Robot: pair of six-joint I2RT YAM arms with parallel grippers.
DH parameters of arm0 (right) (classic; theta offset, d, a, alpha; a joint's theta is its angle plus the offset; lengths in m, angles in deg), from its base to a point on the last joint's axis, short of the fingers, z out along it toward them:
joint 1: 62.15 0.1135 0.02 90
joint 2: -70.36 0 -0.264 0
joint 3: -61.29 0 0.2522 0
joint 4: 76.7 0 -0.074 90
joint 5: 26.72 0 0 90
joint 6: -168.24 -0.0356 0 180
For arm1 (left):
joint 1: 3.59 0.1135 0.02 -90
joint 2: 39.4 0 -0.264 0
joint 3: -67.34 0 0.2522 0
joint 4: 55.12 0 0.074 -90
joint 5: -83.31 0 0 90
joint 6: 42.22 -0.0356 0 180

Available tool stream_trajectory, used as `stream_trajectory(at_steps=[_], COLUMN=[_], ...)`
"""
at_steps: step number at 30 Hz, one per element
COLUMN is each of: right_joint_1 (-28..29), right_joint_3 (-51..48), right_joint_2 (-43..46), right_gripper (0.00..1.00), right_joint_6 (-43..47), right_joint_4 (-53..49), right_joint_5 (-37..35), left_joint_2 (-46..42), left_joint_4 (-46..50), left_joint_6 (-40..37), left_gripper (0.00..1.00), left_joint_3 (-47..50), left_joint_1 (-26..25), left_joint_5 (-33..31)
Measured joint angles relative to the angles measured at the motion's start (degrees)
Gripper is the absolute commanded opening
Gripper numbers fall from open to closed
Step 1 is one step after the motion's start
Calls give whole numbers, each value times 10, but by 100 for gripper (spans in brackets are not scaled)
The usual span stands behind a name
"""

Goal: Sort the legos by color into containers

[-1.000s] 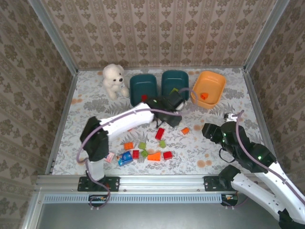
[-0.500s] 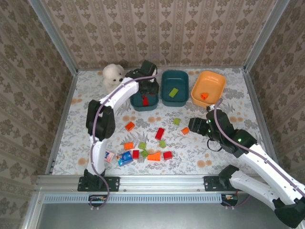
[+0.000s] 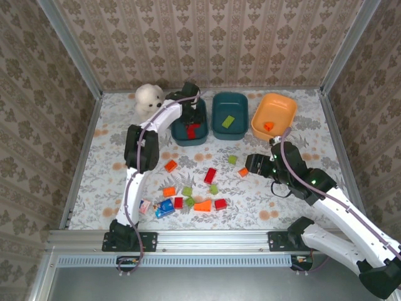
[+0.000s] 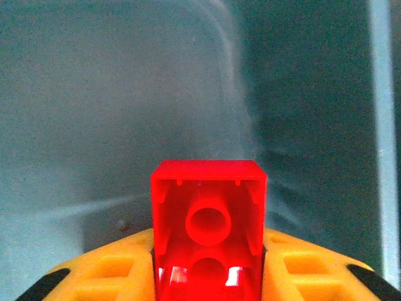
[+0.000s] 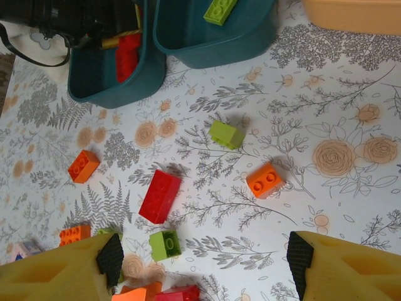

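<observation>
A red lego (image 4: 208,216) sits between my left gripper's (image 4: 208,276) yellow fingers, hollow side toward the camera, low inside the left dark teal container (image 3: 188,142). In the top view that gripper (image 3: 193,120) is down in the tub with the red lego (image 3: 192,130). A green lego (image 3: 228,121) lies in the middle teal container (image 3: 229,135), an orange one (image 3: 268,125) in the orange container (image 3: 286,103). My right gripper (image 5: 205,257) hovers open above the table, an orange lego (image 5: 265,180) just ahead of it. Several red, orange and green legos lie loose, among them a long red one (image 5: 160,195).
A white teddy bear (image 3: 149,98) sits left of the tubs. A blue toy (image 3: 165,207) and a pink-and-white card (image 3: 145,206) lie near the front left among the legos. Patterned walls close the table on three sides.
My left arm swung from the table's middle to the left teal tub and lowered the red lego into it. My right arm reached forward toward the orange lego.
</observation>
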Motion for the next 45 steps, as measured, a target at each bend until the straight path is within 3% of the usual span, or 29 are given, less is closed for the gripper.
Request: stream_trajectory(at_steps=[4, 12, 16, 19, 26, 34, 40, 45], right_joint_1=[-1, 1, 35, 85, 181, 217, 248, 263], right_joint_3=[1, 12, 56, 100, 254, 448, 604, 711], right_joint_2=[-12, -52, -106, -174, -398, -608, -760, -843], right_gripper=[74, 72, 72, 73, 81, 76, 77, 80], right_joint_6=[0, 15, 60, 102, 146, 45, -47, -134], right_joint_4=[2, 10, 10, 11, 10, -12, -59, -117], right_joint_5=[5, 19, 17, 14, 13, 23, 32, 27], left_joint_2=[2, -1, -45, -148, -496, -829, -1042, -1135], left_joint_4=[5, 16, 13, -10, -81, -46, 38, 116], left_joint_6=[9, 14, 28, 49, 120, 187, 205, 212], left_gripper=[58, 65, 70, 72, 74, 74, 76, 76], left_joint_3=[0, 0, 29, 120, 407, 707, 796, 803], left_joint_1=[-2, 0, 3, 13, 53, 54, 54, 54], left_joint_5=[9, 12, 2, -8, -52, -104, -122, -125])
